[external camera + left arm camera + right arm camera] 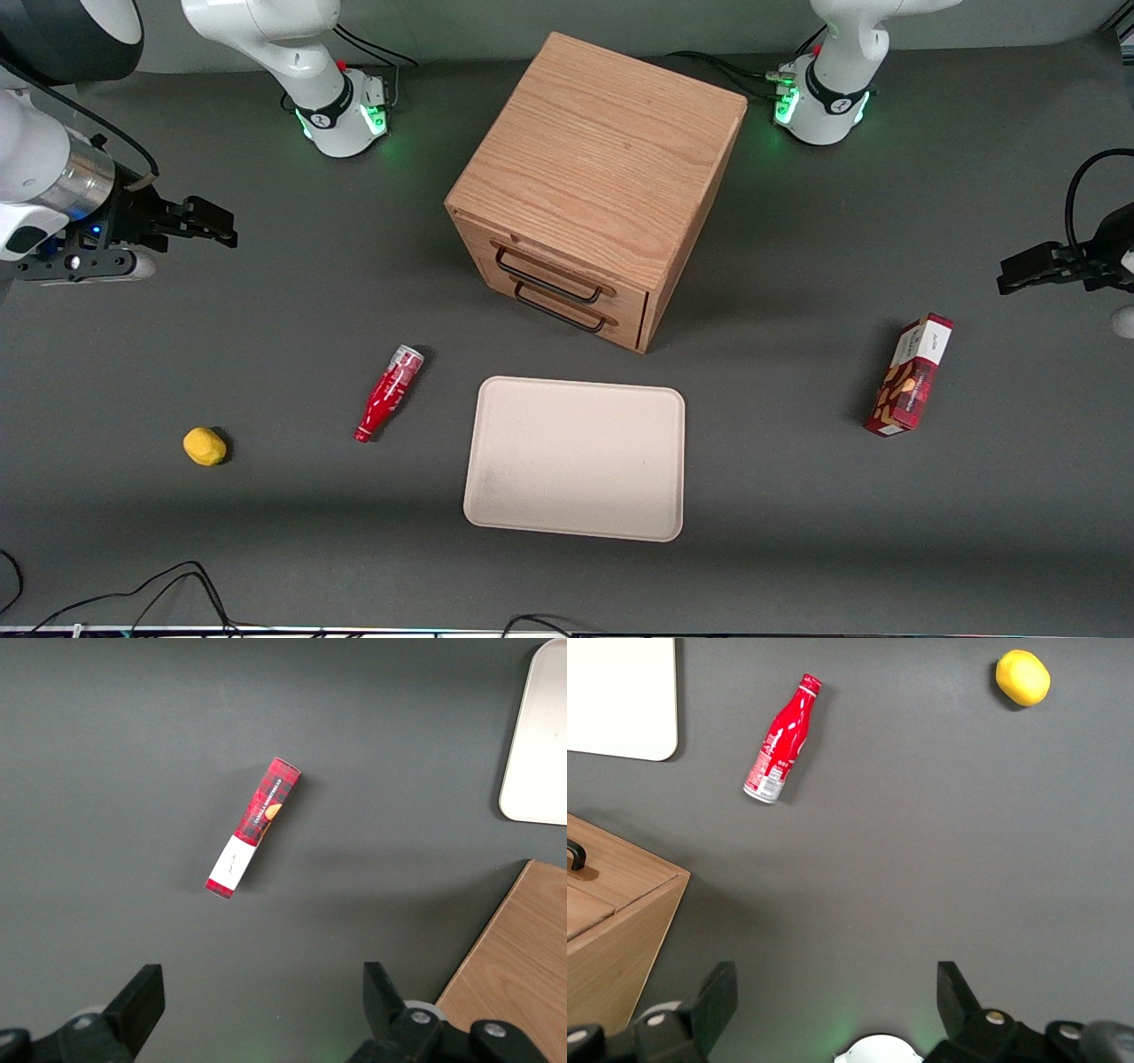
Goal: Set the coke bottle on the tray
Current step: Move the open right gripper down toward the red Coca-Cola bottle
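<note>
Coke bottle (389, 393) lies on its side on the table, beside the tray (577, 457), not on it. Gripper (833, 1001) hangs well apart, fingers wide, empty. Likely light, rigid, slick, prone to rolling; grasp across the body.

Even, soft overhead light; all views sharp. The cabinet (595, 186) throws a faint shadow toward the parked arm's end. Gripper (199, 221) hangs over the working arm's end.

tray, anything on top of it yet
No. The tray shows bare; the coke bottle lies on the table beside it. The tool hangs open, apart from both. What is under the tray is hidden.
</note>
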`<act>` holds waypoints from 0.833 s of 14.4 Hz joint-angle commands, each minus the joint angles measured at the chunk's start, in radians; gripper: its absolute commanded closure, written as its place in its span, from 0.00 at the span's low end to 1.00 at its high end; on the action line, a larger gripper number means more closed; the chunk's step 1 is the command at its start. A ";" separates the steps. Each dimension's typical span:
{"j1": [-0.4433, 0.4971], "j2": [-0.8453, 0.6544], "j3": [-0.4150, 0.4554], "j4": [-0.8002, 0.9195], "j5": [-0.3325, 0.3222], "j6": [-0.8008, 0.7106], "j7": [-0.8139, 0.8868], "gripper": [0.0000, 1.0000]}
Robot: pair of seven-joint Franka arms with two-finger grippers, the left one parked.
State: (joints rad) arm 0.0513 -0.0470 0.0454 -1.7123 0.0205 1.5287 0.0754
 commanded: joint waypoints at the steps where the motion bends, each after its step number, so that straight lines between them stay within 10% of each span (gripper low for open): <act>1: -0.031 0.018 0.022 0.039 0.015 -0.021 0.004 0.00; 12: -0.021 0.176 0.033 0.033 0.068 0.054 0.309 0.00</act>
State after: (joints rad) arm 0.0408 0.0737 0.0695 -1.6860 0.0483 1.5487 0.2745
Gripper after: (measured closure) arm 0.000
